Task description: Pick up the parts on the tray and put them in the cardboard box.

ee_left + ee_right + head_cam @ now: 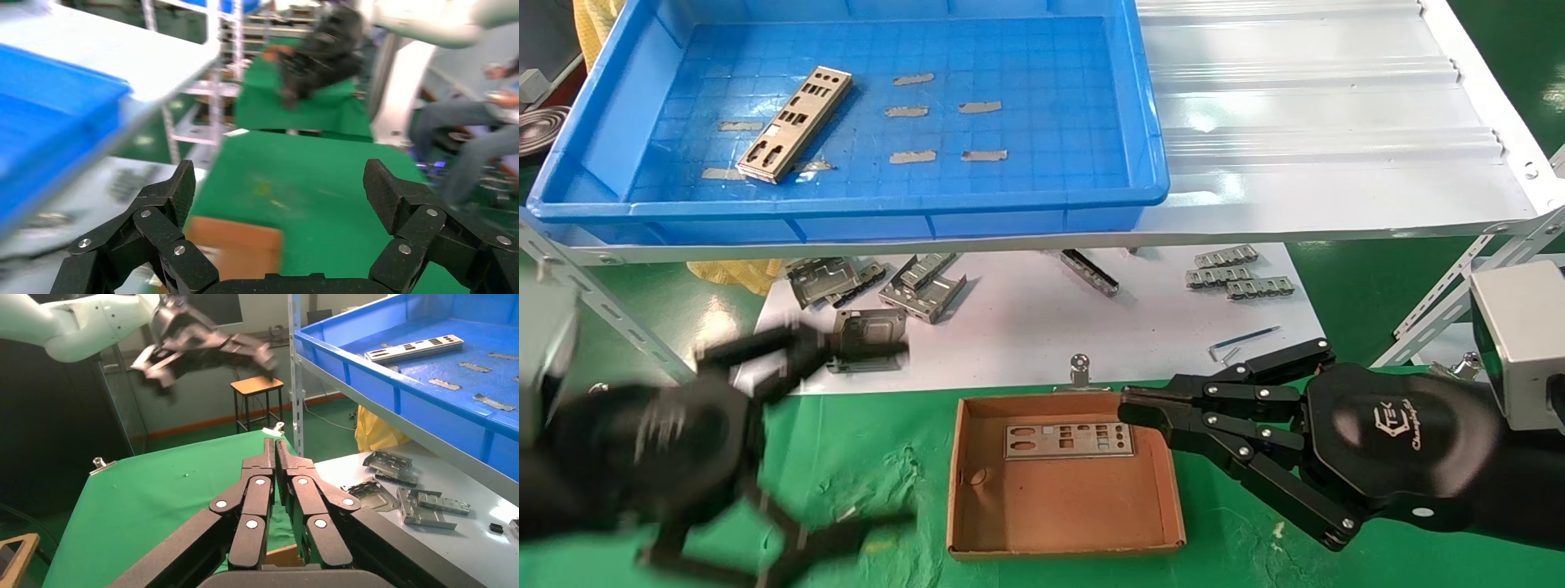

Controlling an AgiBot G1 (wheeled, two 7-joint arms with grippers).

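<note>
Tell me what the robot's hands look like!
Both grippers are black. The right gripper has two long fingers built from jointed bars with silver rivets, and a rounded black shell with white lettering. Behind it sits a silver-grey box. The left gripper has the same riveted bars and textured black pads. Seen from the right wrist, its arm is white.

We see a bright blue, grid-floored tray [617, 122], silver-grey punched plates [795, 124], a brown cardboard box [1062, 506], green cloth [862, 457].

i read only a white logo and slanted script on my right gripper's [1144, 412] housing; letters unclear.
</note>
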